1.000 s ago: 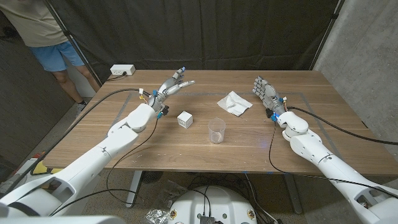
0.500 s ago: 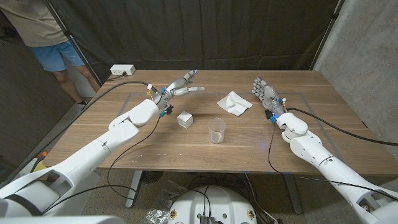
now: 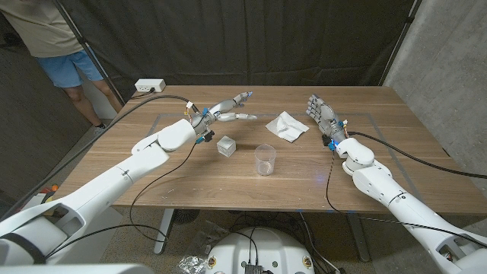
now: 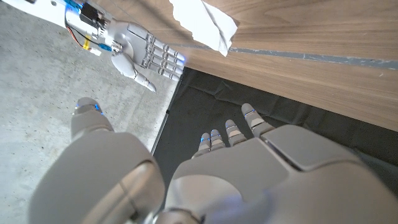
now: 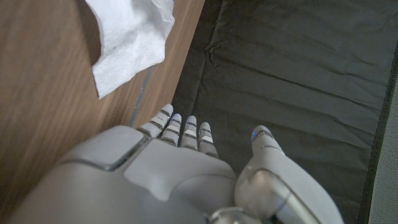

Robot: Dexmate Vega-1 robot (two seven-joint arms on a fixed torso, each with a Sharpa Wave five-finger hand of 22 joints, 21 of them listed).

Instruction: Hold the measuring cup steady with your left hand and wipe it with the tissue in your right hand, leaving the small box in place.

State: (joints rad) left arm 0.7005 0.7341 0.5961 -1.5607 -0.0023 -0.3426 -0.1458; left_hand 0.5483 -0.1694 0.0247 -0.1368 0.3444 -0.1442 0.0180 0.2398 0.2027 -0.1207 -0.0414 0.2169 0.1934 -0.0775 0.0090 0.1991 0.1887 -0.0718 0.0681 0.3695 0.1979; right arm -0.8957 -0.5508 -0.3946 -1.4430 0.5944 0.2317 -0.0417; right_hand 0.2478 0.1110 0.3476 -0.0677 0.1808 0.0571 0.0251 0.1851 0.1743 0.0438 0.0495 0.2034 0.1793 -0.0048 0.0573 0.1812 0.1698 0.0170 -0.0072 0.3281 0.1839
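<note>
1. Table point(image 3: 396, 164): wood top spans mid frame in the head view. Nothing is gripped yet, so the step in hand is the approach. Both grasps are ahead of me.
2. My left hand point(image 3: 228, 109): upper centre-left of the head view, fingers spread, holding nothing, raised off the top as far as I can judge. It sits above and left of the cup in the frame. Best move, I think: swing it toward frame bottom-right and come at the cup from its left side.
3. My right hand point(image 3: 323, 114): upper right of centre, palm upright, fingers loosely apart, empty. The left wrist view shows the same hand point(image 4: 144, 56) fingers apart. It's just right of the tissue, not touching.
4. Tissue point(image 3: 287, 126): crumpled white sheet, centre-right, above and right of the cup. Also seen in the right wrist view point(image 5: 127, 40). I'd pinch a raised fold, not press it flat, so it lifts in one go.
5. Measuring cup point(image 3: 265, 159): clear, upright, dead centre, standing free. Looks light and tippy, so wrap it low with the left hand before the tissue touches it.
6. Small box point(image 3: 226, 144): pale cube just left of and above the cup in the frame, near it but apart. It lies right on my left hand's path. Main risk is knocking it, so I'd go over it, not through.
</note>
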